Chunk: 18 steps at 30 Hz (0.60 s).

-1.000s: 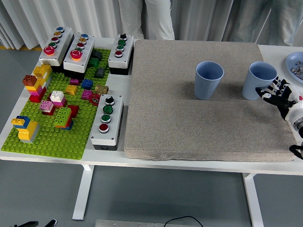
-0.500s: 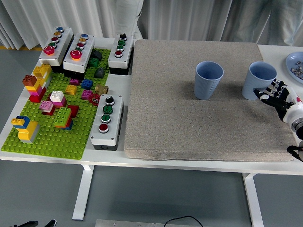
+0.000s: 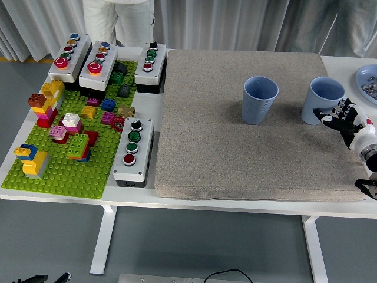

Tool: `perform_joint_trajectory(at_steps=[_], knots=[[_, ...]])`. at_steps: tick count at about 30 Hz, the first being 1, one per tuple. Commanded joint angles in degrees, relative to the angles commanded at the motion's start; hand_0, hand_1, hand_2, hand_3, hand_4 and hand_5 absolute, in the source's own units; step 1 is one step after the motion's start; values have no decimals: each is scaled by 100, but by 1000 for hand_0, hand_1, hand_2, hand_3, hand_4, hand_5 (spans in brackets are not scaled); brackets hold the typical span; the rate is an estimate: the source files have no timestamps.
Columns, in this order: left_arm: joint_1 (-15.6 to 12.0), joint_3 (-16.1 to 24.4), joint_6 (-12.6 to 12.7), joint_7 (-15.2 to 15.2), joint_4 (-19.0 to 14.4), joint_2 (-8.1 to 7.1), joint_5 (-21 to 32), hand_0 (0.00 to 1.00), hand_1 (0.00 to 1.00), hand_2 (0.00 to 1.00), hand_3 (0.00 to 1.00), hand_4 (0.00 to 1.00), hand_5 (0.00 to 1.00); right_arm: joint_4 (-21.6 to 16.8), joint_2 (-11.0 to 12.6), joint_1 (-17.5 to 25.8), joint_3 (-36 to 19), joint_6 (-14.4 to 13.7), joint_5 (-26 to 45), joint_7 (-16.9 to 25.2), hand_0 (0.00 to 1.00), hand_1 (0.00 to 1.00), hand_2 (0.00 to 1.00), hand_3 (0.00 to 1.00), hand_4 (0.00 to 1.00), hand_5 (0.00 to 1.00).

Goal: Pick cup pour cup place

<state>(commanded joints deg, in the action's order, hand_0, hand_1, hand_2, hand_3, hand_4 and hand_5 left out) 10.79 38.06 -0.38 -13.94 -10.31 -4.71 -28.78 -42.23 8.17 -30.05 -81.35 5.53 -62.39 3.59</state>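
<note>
The white tabletop (image 3: 147,194) spans the frame's width, and most of its right half lies under a beige fabric mat (image 3: 247,147). At the left sits a green building-block baseplate (image 3: 59,171) studded with coloured bricks, ringed by four white push-button boxes, three along the upper left and one (image 3: 133,151) at the mat's left edge. A person in white (image 3: 118,17) stands at the far side, upper left of the frame, having stepped leftward from behind the mat over the last second.

Two blue cups stand upright on the mat in the upper right, well apart: the left blue cup (image 3: 260,99) and the right blue cup (image 3: 322,99). A blue plate (image 3: 370,82) peeks in at the right edge.

The right robot hand (image 3: 343,119) comes in from the right edge, its fingers (image 3: 330,118) spread and curving toward the right blue cup's lower side, just beside it or barely touching; nothing is clasped. Compared with a second ago the hand has crept slightly nearer and neither cup has stirred. I'd judge the pick is only beginning, with closing round the cup next. Only the left hand's fingertips show, at the bottom left edge.
</note>
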Motion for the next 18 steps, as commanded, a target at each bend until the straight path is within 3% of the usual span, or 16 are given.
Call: perform_joint_trajectory(at_steps=[18], knots=[[7,-20,-2,5,0,-10,13,765,808,832,667,527,908,154,-67,-163,27,-14,-29,6,882,875,965,888,779,175]])
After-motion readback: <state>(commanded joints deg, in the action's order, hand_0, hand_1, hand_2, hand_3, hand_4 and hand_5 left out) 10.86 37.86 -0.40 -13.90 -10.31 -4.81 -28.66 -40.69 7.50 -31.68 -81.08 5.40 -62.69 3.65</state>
